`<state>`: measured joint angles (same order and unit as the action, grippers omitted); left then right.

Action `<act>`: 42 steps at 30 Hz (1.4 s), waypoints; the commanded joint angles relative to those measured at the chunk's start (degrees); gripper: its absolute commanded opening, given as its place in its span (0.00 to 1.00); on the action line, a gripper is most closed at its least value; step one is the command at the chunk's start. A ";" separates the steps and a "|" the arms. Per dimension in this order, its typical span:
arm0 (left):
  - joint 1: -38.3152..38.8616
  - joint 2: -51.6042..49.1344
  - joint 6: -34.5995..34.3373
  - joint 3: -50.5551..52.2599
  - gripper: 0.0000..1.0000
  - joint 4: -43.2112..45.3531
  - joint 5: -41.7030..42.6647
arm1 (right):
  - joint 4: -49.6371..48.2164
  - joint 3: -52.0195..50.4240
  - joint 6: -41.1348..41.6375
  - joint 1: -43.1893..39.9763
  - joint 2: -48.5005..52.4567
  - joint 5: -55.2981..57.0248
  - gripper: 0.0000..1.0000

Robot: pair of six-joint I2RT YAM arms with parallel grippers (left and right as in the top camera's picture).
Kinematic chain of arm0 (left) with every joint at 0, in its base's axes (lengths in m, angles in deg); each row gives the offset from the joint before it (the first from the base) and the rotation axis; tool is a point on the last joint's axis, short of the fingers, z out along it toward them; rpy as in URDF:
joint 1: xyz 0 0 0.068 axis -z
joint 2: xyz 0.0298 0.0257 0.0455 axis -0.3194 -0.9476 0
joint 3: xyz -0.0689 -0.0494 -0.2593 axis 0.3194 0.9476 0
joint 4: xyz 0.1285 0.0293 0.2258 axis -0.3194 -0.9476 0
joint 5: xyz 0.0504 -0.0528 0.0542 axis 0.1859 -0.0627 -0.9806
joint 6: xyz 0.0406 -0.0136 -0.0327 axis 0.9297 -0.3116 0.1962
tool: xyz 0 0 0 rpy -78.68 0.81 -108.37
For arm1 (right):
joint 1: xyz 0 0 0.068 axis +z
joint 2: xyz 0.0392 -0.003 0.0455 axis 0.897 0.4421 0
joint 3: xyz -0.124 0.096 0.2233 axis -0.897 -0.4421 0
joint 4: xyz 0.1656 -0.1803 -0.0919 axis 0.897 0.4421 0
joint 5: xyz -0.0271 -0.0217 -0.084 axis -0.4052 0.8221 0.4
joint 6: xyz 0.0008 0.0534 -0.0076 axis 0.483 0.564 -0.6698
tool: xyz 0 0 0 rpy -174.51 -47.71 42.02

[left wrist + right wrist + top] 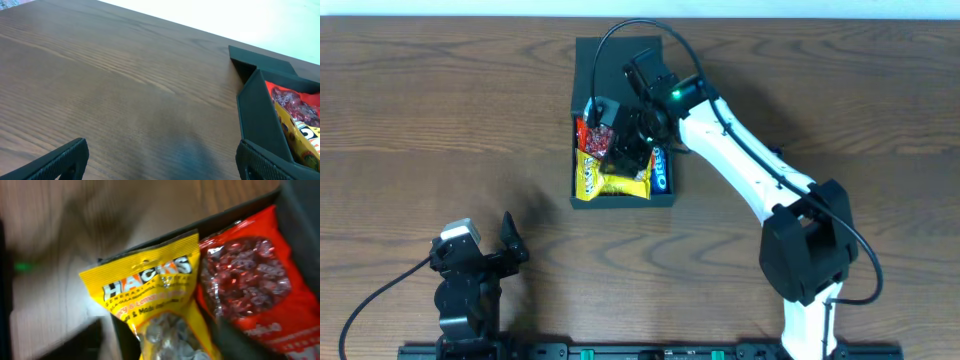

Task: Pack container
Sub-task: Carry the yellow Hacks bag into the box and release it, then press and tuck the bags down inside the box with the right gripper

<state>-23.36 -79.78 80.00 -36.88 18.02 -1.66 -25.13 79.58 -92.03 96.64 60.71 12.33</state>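
Observation:
The dark teal container sits open at the table's back centre with its flap lid laid back. Inside lie a red packet, a yellow packet and a blue Oreo packet. My right gripper is over the box, open above a yellow Hacks packet whose top overlaps the box wall; its jaws are over the packet's lower part beside the red packet. My left gripper is open and empty over bare table near the front left.
The left wrist view shows open jaws over wood, with the container's near wall and its red and yellow packets at the right. The right arm's white links stretch from the front right toward the box.

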 commanded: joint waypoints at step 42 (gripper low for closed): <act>-0.11 0.31 0.57 1.22 0.95 -0.44 -0.55 | 13.44 3.72 -9.66 0.63 2.95 -2.91 0.01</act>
<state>-23.36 -79.78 80.00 -36.88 18.02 -1.66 -12.54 84.30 -97.62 96.19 64.58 10.89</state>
